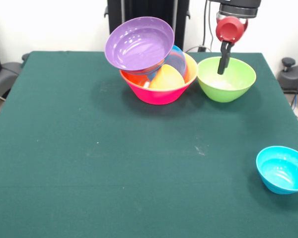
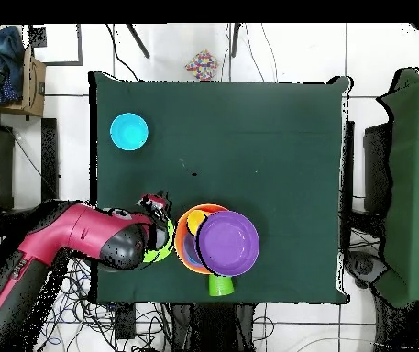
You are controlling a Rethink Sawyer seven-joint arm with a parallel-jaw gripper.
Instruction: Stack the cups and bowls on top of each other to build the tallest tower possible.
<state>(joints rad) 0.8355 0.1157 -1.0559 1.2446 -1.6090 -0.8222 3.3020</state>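
Observation:
The tower stands at the back of the table. Its lowest piece is the pink bowl [image 1: 158, 94], holding an orange bowl [image 1: 190, 66], a yellow-orange cup [image 1: 167, 78] and a clear blue bowl [image 1: 177, 58]. A purple bowl [image 1: 139, 43] [image 2: 228, 243] lies tilted on top. Beside it sits a green bowl [image 1: 226, 82] [image 2: 163, 246] with something pale at its bottom. My gripper [image 1: 222, 69] [image 2: 155, 203] hangs above this bowl. A green cup [image 2: 220, 285] lies by the tower in the overhead view. A small blue bowl [image 1: 283, 169] [image 2: 128, 131] sits apart.
The green table cloth [image 1: 114, 163] stretches wide in front of the tower. My red arm [image 2: 75, 234] covers part of the green bowl in the overhead view. A small multicoloured object [image 2: 202, 64] lies on the floor beyond the table's edge.

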